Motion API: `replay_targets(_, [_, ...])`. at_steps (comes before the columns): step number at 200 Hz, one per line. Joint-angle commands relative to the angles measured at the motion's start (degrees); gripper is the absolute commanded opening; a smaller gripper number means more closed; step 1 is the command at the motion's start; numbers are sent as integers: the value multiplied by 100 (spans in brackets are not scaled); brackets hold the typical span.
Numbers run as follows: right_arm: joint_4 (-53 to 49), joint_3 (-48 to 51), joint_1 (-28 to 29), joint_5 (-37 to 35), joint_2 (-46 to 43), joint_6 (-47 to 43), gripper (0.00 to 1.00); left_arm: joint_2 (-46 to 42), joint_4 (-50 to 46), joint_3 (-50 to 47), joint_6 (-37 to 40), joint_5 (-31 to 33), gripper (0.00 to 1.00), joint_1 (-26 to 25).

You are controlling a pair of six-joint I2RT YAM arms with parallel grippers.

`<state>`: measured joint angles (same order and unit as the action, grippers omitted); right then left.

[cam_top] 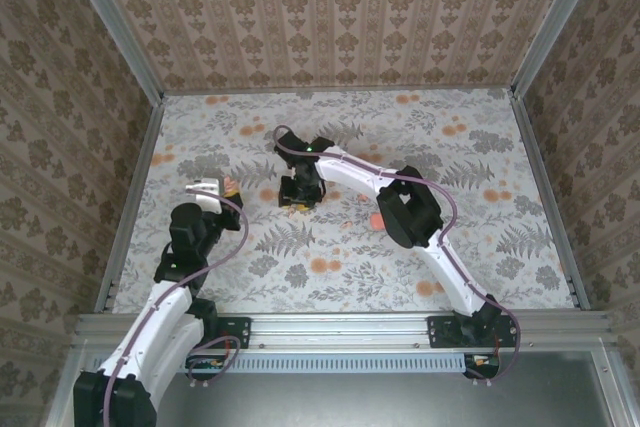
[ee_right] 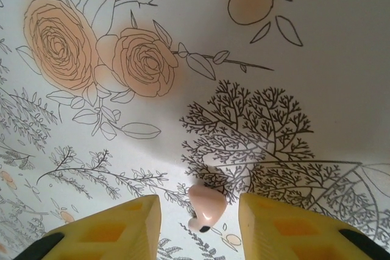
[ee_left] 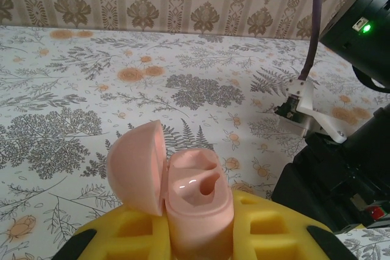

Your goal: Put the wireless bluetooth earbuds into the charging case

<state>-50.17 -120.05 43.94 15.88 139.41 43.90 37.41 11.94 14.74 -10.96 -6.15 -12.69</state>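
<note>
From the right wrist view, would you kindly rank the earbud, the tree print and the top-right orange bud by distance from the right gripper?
1. earbud, between the right gripper fingers.
2. tree print, just beyond, centre-right.
3. orange bud, top edge.

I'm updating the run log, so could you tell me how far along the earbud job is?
Done: the charging case is open and clamped in the left gripper. In hand: the right gripper straddles one earbud lying on the table, jaws open. Remaining: grasp it and seat it; the case looks empty as far as visible.
</note>
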Motion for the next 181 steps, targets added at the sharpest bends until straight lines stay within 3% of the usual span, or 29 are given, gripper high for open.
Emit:
replay_targets(1, [-314, -223, 66, 122, 210, 44, 38, -87, -92, -17, -12, 23, 19, 48])
replay_targets(126, [-256, -157, 97, -300, 234, -1, 22, -158, -246, 37, 80, -50, 18, 65])
replay_targets(181, [943, 1050, 65, -567, -665, 194, 19, 18, -212, 89, 94, -320, 19, 65])
